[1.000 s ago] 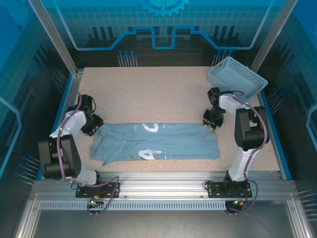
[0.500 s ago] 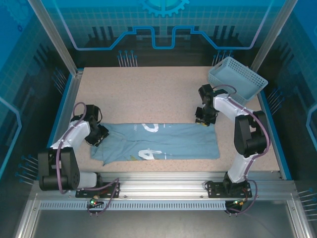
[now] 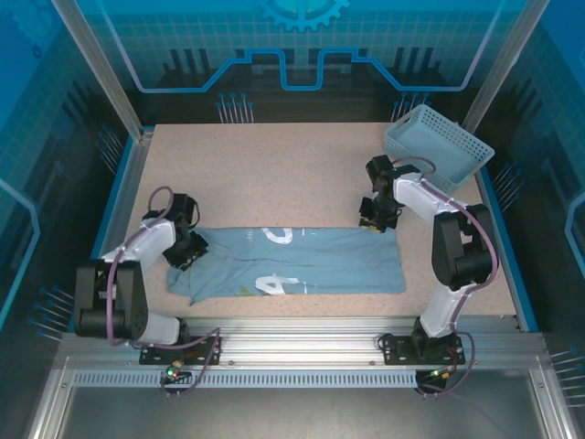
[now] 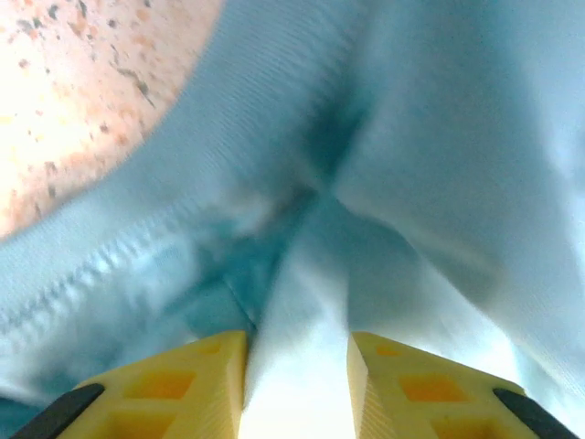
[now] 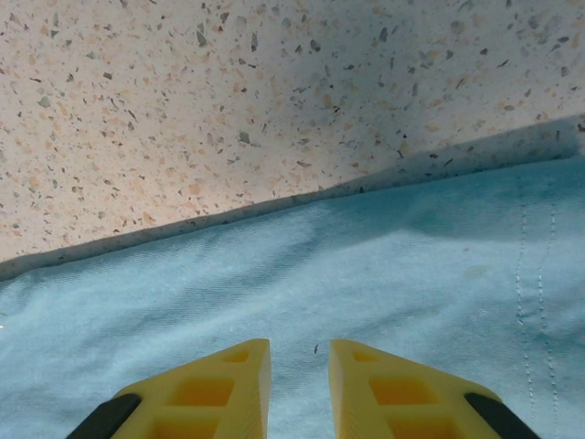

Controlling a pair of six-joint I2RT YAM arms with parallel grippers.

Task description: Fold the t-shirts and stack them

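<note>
Fabric bunches at the left, where the left gripper sits on the end of the t-shirt, its yellow jaws part open over the rumpled cloth. The t-shirt lies folded into a long band across the near half of the speckled table, white lettering up. The right gripper is at its far right edge, jaws a narrow gap apart over flat cloth; whether they pinch it I cannot tell. A blue basket stands in the far right corner, just behind that arm, apart from the t-shirt.
</note>
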